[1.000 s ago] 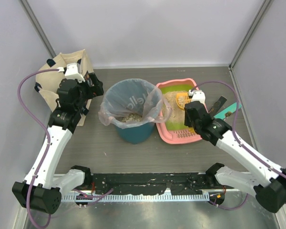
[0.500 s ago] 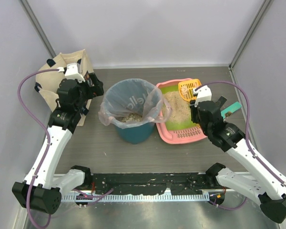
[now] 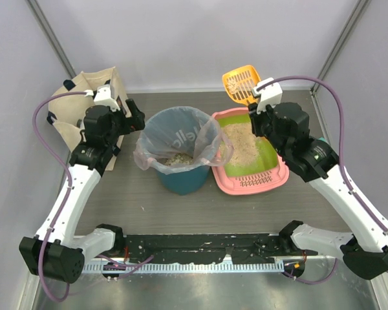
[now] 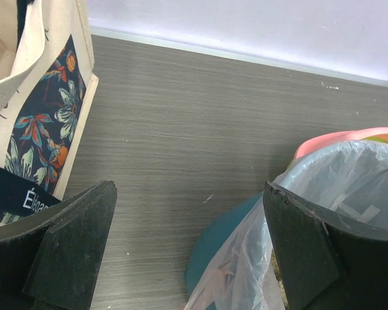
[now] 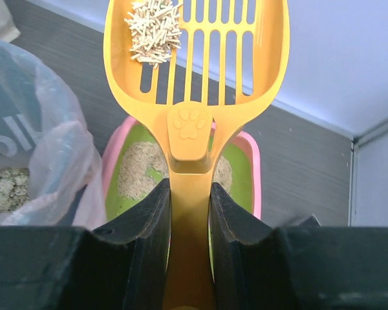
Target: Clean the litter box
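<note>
the right hand (image 5: 190, 194) is clamped narrow on the handle of an orange slotted plastic scoop (image 5: 194, 64), held raised with its bowl out over the far end of the box, toward the back wall. a small heap of pale stick-like pellets (image 5: 154, 29) lies in the scoop's far left corner. the shallow pink plastic litter box (image 3: 281, 175) sits on the dark grey wood-grain surface (image 3: 181, 213) right of centre, its lime-green floor partly covered by beige litter (image 3: 240, 145), its slotted ledge (image 3: 249, 183) at the near end. a round teal bin (image 3: 179, 177) lined with a clear bag (image 3: 181, 132) stands just beside the box's left rim, the bag draping onto it; pale clumps (image 3: 178, 158) lie inside. the left hand (image 4: 187, 242) hangs wide apart, holding nothing, between the bin and a floral canvas tote bag (image 4: 45, 110) at the left wall. bare surface lies in front of bin and box.
</note>
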